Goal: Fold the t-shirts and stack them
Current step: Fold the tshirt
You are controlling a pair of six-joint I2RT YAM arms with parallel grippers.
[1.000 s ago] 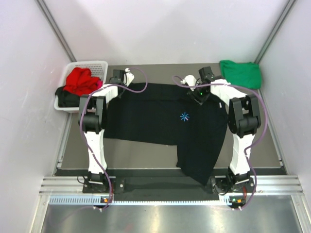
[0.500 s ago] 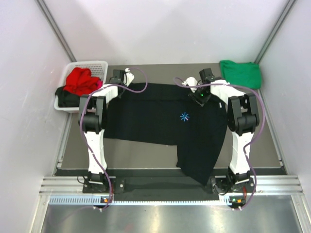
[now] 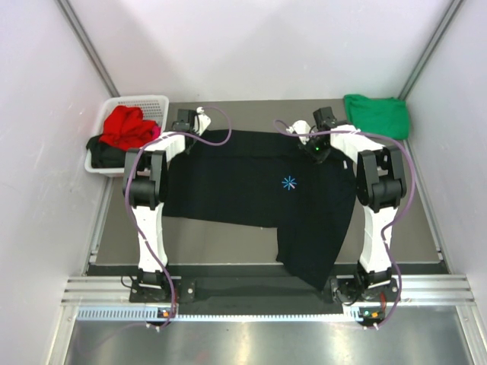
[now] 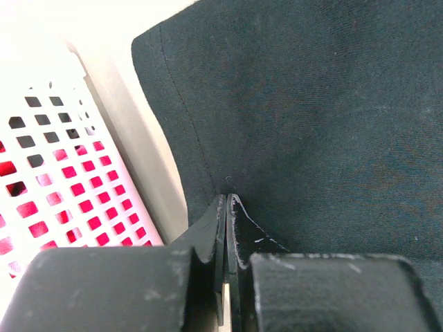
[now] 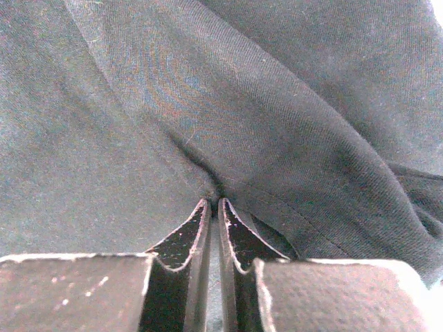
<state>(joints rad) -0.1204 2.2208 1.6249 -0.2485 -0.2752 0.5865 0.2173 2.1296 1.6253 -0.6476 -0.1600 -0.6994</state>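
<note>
Since one second ago, the right arm's wrist has shifted slightly toward 4 o'clock over the far edge of the black t-shirt (image 3: 251, 182). The left arm, the other shirts and the basket (image 3: 148, 100) have not moved.

**Task item.** The black t-shirt lies spread across the centre of the worktop (image 3: 228, 236), with its blue mark (image 3: 288, 182) facing up. Its near corner, at 5 o'clock, reaches over the worktop's near edge beside the right arm's base.

**Obstructions.** Both arms lean over the shirt. The left arm's links cover its 9 o'clock edge and the right arm's links cover its 3 o'clock edge. Purple cables loop above the far hem.

**Surroundings.** A green t-shirt (image 3: 377, 115) lies folded flat at 1 o'clock, close beside the black one.

**Container.** The white lattice basket stands at 10 o'clock, just beside the black shirt's far-left corner. It holds a red t-shirt (image 3: 125, 125) on top of a dark garment (image 3: 106, 154).

**Claws.**
- Right claw (image 5: 213, 202): pinching a raised fold of the black t-shirt, with the cloth puckered at the tips.
- Left claw (image 4: 227, 199): pressed together, tips at the shirt's stitched edge. Whether cloth lies between them cannot be told.
</note>
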